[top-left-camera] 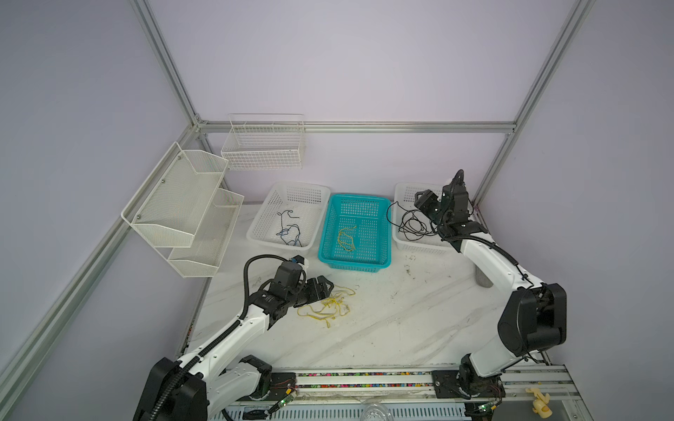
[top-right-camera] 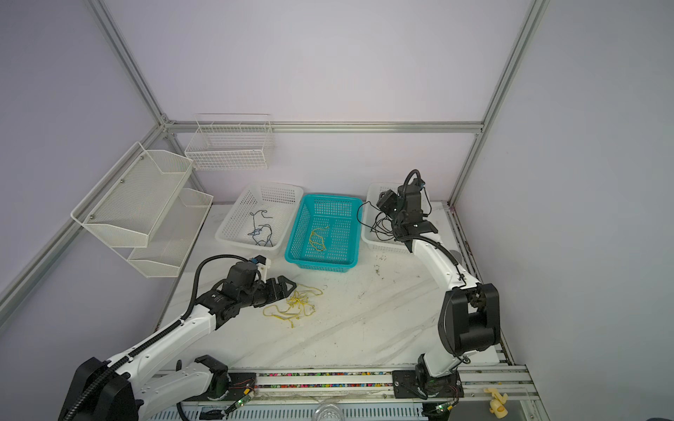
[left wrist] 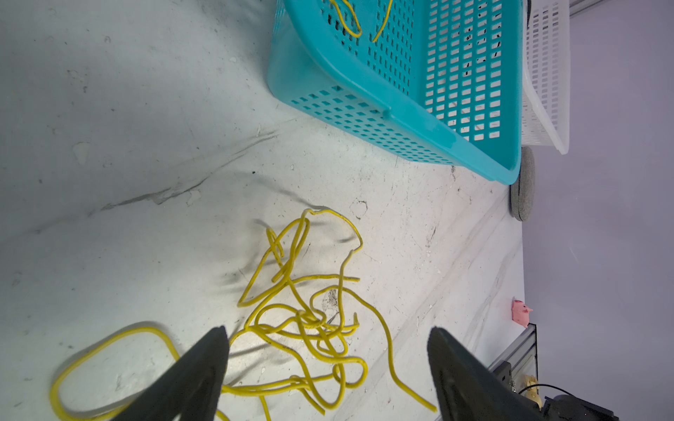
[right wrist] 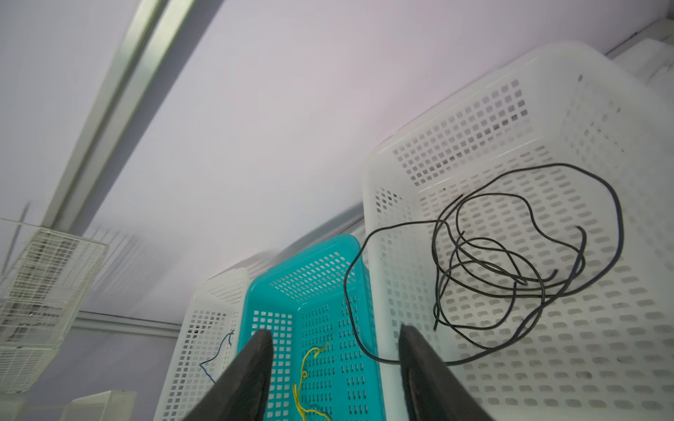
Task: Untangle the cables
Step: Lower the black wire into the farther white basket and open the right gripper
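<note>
Three perforated plastic baskets stand side by side across the middle of both top views, on a white marble-patterned table (top-left-camera: pixel 401 320). The left white basket (top-left-camera: pixel 302 195) holds thin, limp dark blue cables (top-left-camera: pixel 290 231). The teal basket (top-left-camera: pixel 355 263) in the middle holds one looped yellow cable (top-left-camera: pixel 346 238). The right white basket (top-left-camera: pixel 419 248) holds coiled black cables (top-left-camera: pixel 412 224), with one loop hanging over its rim towards the teal basket. Below the baskets, in the lower centre, a yellow tangle (top-left-camera: pixel 328 306) of knotted cords lies loose on the table. The left gripper (top-left-camera: pixel 330 287) hangs above that tangle, jaws wide apart and empty. The right gripper (right wrist: pixel 333 333) hangs over the right white basket, jaws apart, gripping nothing.
</note>
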You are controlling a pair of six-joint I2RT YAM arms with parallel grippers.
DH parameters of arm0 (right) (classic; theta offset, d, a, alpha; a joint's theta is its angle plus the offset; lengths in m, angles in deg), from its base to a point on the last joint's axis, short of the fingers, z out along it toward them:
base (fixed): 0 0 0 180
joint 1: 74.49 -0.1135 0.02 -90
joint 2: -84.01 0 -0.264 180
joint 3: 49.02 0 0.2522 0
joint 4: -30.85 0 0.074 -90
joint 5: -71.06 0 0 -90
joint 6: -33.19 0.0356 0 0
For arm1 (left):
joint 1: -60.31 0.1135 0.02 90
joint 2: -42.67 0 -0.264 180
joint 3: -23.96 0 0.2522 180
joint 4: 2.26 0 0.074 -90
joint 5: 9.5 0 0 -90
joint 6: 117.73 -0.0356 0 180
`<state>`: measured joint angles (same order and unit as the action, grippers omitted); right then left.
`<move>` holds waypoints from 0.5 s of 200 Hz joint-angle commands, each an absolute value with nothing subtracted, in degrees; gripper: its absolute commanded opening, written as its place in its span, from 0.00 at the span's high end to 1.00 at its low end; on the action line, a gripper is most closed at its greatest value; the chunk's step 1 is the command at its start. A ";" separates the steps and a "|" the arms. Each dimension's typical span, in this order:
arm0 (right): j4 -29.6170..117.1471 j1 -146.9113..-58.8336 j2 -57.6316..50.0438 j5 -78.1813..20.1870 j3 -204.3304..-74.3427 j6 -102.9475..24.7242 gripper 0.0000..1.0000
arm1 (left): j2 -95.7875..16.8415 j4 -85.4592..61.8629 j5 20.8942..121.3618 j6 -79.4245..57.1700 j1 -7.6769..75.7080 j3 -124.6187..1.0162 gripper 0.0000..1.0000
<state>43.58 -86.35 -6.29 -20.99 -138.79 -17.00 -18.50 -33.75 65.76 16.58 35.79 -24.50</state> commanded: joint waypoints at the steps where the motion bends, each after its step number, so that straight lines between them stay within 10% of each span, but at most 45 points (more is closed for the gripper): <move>1: 41.02 -87.07 -4.57 -21.90 -137.08 -17.54 0.41 | -18.58 -33.16 65.91 15.47 35.52 -24.38 0.14; 100: 47.73 -93.11 -25.36 -21.27 -153.43 -27.02 0.42 | -18.51 -33.07 66.33 15.72 35.48 -23.42 0.14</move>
<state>45.28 -93.14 -21.92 -22.76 -148.04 -24.87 -19.31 -33.75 65.80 16.60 35.79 -24.50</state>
